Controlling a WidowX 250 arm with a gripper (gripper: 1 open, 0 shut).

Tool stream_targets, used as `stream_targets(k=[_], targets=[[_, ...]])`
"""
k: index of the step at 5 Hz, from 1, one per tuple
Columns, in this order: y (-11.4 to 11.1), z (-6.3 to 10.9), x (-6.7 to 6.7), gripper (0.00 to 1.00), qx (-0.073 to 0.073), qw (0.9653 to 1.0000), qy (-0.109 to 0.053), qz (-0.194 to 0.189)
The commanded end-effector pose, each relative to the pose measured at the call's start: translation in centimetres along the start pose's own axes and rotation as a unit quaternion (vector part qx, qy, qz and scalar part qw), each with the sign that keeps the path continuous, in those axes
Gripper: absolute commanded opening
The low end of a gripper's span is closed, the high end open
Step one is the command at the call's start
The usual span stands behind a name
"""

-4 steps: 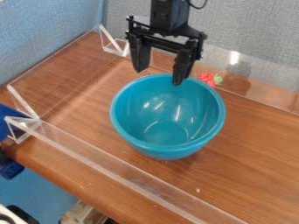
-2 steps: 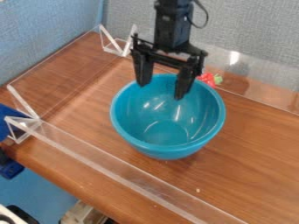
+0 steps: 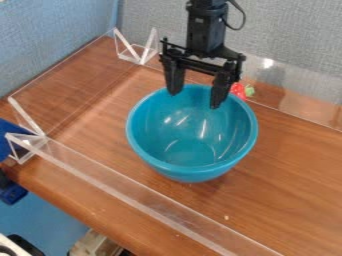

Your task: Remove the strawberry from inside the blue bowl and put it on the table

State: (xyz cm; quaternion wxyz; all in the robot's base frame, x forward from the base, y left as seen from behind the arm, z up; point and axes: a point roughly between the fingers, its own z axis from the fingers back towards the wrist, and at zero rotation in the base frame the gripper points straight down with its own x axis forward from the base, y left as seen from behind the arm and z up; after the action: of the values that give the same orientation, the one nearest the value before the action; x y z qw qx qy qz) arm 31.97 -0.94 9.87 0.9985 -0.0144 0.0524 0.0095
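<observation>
Camera view showed the gripper [image 3: 201, 80], jaws spread and empty, had drifted right and up over the blue bowl's [image 3: 191, 131] far rim, while the strawberry [image 3: 241, 90] already lay on the table [image 3: 94, 90] just behind it, so the task looked finished.

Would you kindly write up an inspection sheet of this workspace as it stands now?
Surface: wood-grain table, bare apart from the items below.
Job's things: blue bowl upright, its inside showing nothing; strawberry on the table behind the bowl.
Clutter: nothing seen.
Grippers: gripper open, pointing down over the bowl's far rim, holding nothing.
Cables: a dark cable beside the wrist.
Surroundings: clear acrylic walls, blue backdrop.
</observation>
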Motion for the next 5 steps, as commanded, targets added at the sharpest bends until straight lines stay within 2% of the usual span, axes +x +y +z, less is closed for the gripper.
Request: stream_targets(k=[1, 4, 5], targets=[[-0.6, 1.3, 1.5, 1.00, -0.004, 0.9995, -0.031, -0.007], [-1.7, 0.1, 4.6, 1.00, -0.012, 0.9992, -0.036, -0.010], [-1.9, -0.3, 4.8, 1.00, -0.013, 0.9993, -0.033, -0.012]])
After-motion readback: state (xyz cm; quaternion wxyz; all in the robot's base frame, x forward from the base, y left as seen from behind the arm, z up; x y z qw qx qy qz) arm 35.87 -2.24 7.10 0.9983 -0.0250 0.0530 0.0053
